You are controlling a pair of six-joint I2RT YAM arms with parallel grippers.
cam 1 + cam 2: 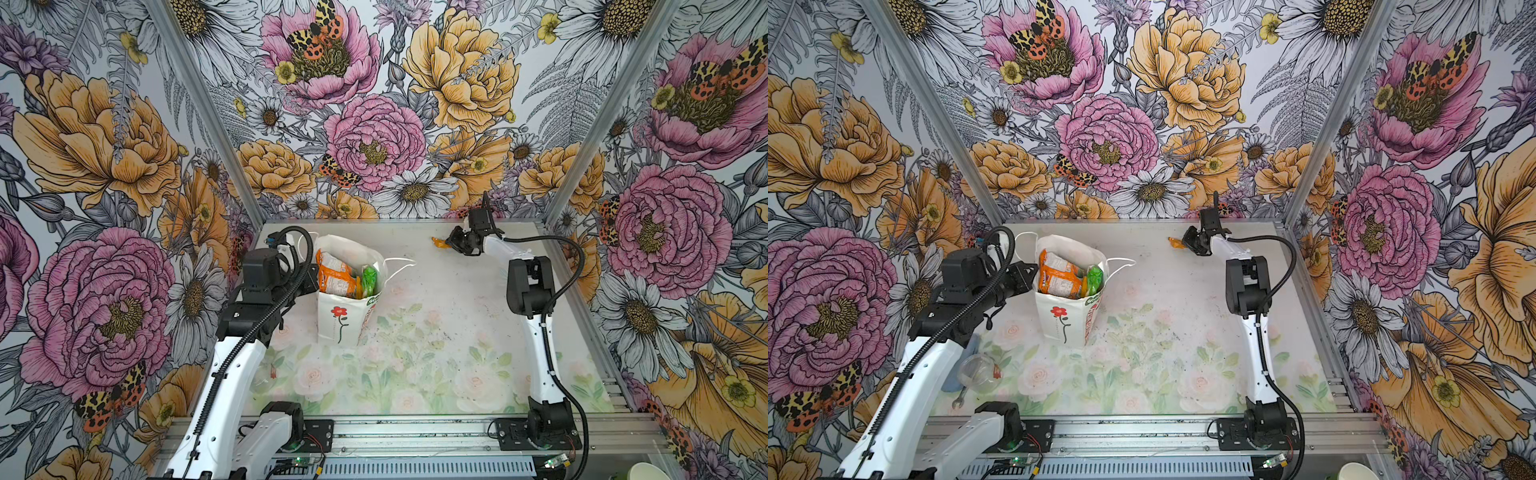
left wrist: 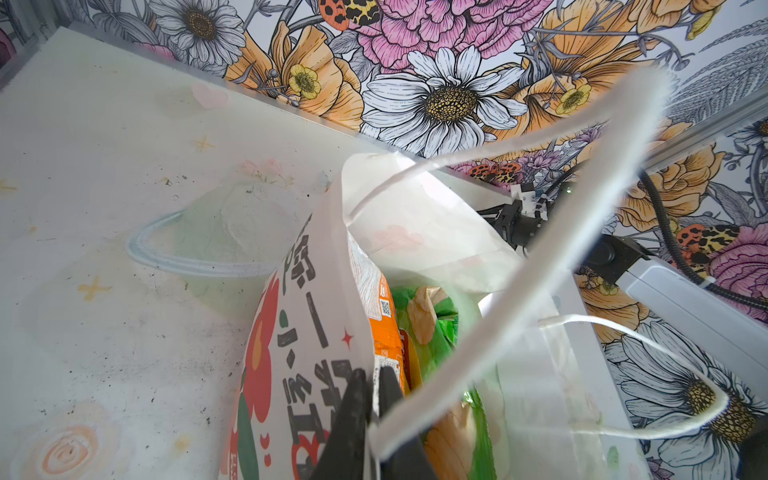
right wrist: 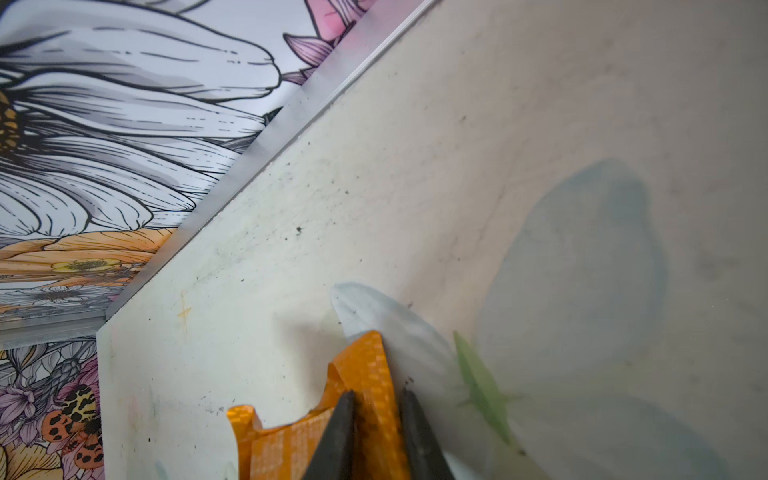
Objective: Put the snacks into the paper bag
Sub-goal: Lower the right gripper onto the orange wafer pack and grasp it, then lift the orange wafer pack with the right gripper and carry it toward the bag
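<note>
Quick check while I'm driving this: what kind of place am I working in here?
Likely a staged robot data-collection booth, not a home: flower-print wall panels in aluminium framing box in the table, and the left arm and right arm are bolted to a metal rail at its front edge.

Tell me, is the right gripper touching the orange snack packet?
Touching. The right wrist view shows the right gripper closing on the orange snack packet, with a black finger on each side.

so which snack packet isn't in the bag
The small orange packet at the back of the table, between the fingers of the right gripper. The orange-white packet and the green packet sit inside the paper bag.
</note>
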